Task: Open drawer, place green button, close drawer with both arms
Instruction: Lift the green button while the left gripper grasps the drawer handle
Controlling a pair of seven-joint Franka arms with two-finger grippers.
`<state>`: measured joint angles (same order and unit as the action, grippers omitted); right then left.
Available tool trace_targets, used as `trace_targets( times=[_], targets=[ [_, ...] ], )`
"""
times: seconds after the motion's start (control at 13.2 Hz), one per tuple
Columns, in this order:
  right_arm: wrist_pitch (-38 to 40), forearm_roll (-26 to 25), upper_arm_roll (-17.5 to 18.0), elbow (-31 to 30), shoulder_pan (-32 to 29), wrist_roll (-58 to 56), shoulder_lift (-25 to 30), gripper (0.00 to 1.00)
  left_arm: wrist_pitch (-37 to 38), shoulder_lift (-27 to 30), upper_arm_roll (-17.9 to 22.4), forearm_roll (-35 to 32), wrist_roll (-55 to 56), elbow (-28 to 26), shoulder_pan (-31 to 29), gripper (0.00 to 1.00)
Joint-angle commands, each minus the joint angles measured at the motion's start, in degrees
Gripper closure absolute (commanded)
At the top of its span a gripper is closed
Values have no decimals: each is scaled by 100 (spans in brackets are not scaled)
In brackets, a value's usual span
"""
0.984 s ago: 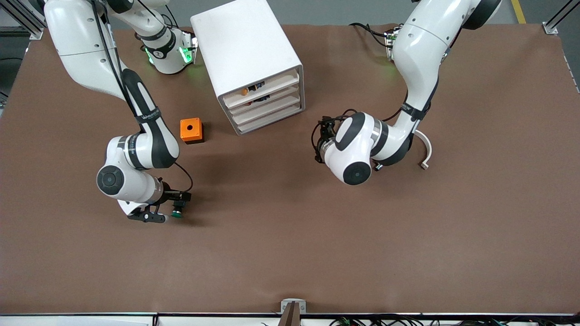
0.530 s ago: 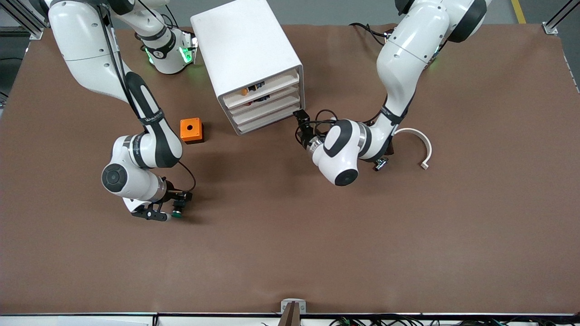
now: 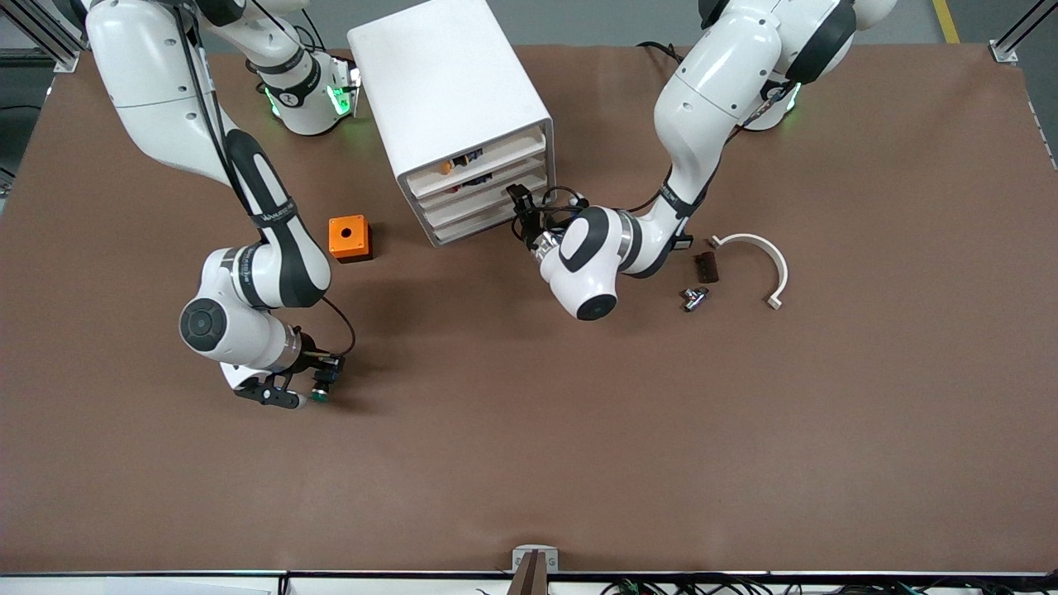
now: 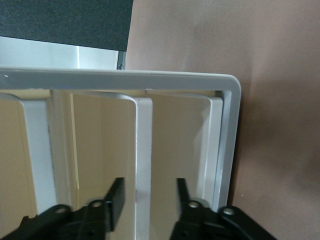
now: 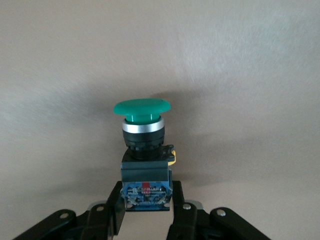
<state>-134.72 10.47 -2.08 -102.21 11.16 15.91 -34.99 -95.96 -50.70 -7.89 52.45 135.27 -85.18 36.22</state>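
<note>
The white four-drawer cabinet (image 3: 450,83) stands near the robots' bases, all drawers shut. The drawer (image 3: 488,178) is its second tier. My left gripper (image 3: 521,202) is at the drawer fronts, at the end toward the left arm. In the left wrist view the gripper (image 4: 150,196) is open and straddles a white drawer lip (image 4: 143,145) without touching it; I cannot tell which tier. My right gripper (image 3: 318,387) is low over the table, nearer the front camera. It is shut on the blue-and-black body of the green-capped button (image 3: 321,396). The right wrist view shows the button (image 5: 142,111) between the right gripper's fingers (image 5: 146,200).
An orange cube with a round hole (image 3: 350,238) sits beside the cabinet toward the right arm's end. A white curved piece (image 3: 764,252), a dark small block (image 3: 707,267) and a small metal part (image 3: 693,297) lie toward the left arm's end. Small items (image 3: 463,164) show in the top drawer.
My left arm has swung toward the cabinet and brought its gripper up to the drawer fronts, uncovering the small parts on the table. My right gripper has stayed almost still with the button.
</note>
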Motion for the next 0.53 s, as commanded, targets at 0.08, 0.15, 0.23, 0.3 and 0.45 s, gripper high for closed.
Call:
trace_targets(
  times=[0.08, 0.15, 0.23, 0.3, 0.45],
  targets=[
    [962, 78, -38, 209, 70, 848, 597, 100, 69, -71, 42, 98, 16, 133, 61, 91],
    [1200, 61, -38, 271, 87, 1305, 746, 100, 69, -71, 60, 81, -10, 142, 25, 99],
    [1368, 52, -38, 280, 105, 1570, 896, 100, 69, -63, 103, 81, -62, 151, 8, 100],
    [1605, 43, -38, 280, 123, 1738, 1028, 100, 69, -28, 121, 29, -141, 160, -79, 100],
    [2132, -254, -38, 368, 132, 1889, 1239, 100, 95, -36, 339, 2, -247, 352, -246, 100]
  ],
)
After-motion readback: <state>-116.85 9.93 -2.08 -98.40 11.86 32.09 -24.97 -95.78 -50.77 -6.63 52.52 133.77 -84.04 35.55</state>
